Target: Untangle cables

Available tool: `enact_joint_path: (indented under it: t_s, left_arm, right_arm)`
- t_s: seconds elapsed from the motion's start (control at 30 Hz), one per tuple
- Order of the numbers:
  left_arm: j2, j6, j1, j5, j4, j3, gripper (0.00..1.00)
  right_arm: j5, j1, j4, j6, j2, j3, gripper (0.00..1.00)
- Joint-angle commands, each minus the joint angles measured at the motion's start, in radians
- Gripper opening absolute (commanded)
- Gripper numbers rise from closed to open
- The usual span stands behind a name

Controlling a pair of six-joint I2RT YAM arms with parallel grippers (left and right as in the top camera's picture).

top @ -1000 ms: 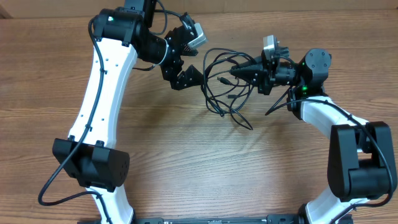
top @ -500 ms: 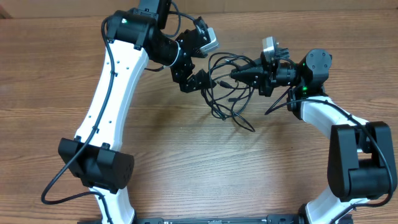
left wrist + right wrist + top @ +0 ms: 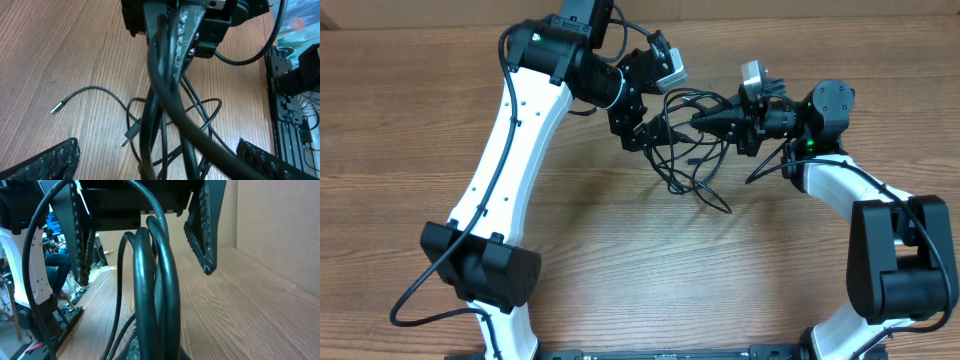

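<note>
The cables (image 3: 685,150) are a tangle of thin black cords hanging above the wooden table, between the two grippers. My right gripper (image 3: 702,120) is shut on a bunch of loops at the tangle's upper right and holds them off the wood. The left gripper (image 3: 645,125) stands open at the tangle's left side. In the left wrist view its two fingers sit wide apart, with several strands of the cables (image 3: 165,105) running between them. A loose plug end (image 3: 56,107) and a flat plug (image 3: 127,140) dangle above the wood. In the right wrist view the held cables (image 3: 155,290) fill the foreground.
The left arm's base (image 3: 485,270) stands at the front left and the right arm's base (image 3: 900,260) at the front right. A cardboard wall (image 3: 880,8) runs along the table's far edge. Thicker black wires hang by the right arm's wrist (image 3: 770,165).
The left arm has swung to the right, bringing its open gripper from beside the tangle onto its left strands. The right gripper has stayed shut in place.
</note>
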Motion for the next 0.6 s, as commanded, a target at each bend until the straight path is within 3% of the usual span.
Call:
enact_joint_path:
  t_s: [0.0,0.23,0.27,0.33,0.4,0.43,0.5,0.57]
  left_arm:
    - [0.031,-0.008,-0.001,0.001,0.005,0.015,1.0]
    - [0.043,-0.008,-0.001,0.004,0.018,0.015,1.0]
    - [0.043,-0.008,-0.001,0.004,0.023,0.015,0.96]
    - [0.043,-0.008,-0.001,0.004,0.029,0.015,0.77]
    - [0.043,-0.007,-0.001,0.004,0.032,0.015,0.35]
    - [0.043,-0.008,-0.001,0.004,0.034,0.015,0.23]
    - [0.043,-0.008,-0.001,0.004,0.035,0.015,0.04]
    - [0.043,-0.008,-0.001,0.004,0.038,0.015,0.04]
  right_arm:
    - [-0.009,0.007,0.008,0.011,-0.021,0.003,0.04]
    - [-0.009,0.007,0.008,0.011,-0.021,0.003,0.04]
    - [-0.009,0.007,0.008,0.011,-0.021,0.003,0.04]
    - [-0.009,0.007,0.008,0.011,-0.021,0.003,0.04]
    - [-0.009,0.007,0.008,0.011,-0.021,0.003,0.04]
    - [-0.009,0.007,0.008,0.011,-0.021,0.003,0.04]
    - [-0.009,0.007,0.008,0.011,-0.021,0.003,0.04]
    - [-0.009,0.007,0.008,0.011,-0.021,0.003,0.04]
